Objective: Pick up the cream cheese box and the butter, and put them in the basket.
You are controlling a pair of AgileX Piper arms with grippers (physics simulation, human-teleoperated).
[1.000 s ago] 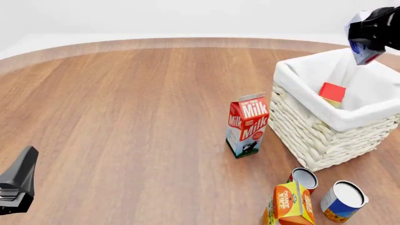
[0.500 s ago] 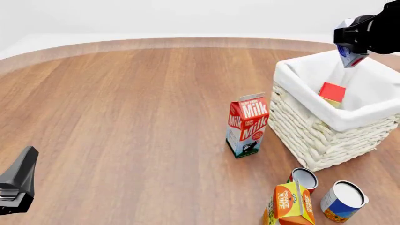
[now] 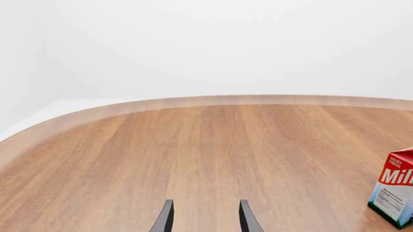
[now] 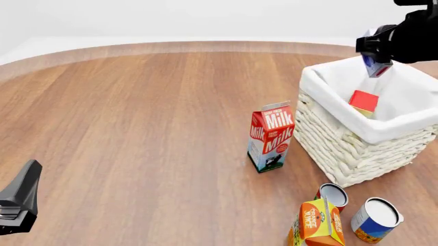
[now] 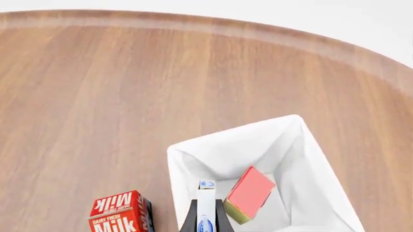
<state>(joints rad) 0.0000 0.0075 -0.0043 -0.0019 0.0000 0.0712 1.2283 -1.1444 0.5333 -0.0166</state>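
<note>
The cream cheese box (image 4: 376, 65), white with blue print, hangs above the far-left part of the basket (image 4: 342, 148), and my right gripper (image 4: 378, 54) is shut on it. In the right wrist view the box (image 5: 206, 212) shows edge-on between the two fingers, over the basket's white lining (image 5: 213, 154). The butter (image 4: 363, 102) lies tilted inside the basket, its red face up; the right wrist view shows the butter (image 5: 250, 192) beside the held box. My left gripper (image 3: 203, 220) is open over bare wood, and its arm (image 4: 19, 200) sits at the near left.
A red-and-white milk carton (image 4: 271, 136) stands just left of the basket. An orange juice carton (image 4: 319, 223) and two cans (image 4: 375, 219) stand in front of the basket at the near right edge.
My right gripper has carried the cream cheese box leftward and slightly down, from above the basket's right part to farther left above its interior. The left arm has not moved.
</note>
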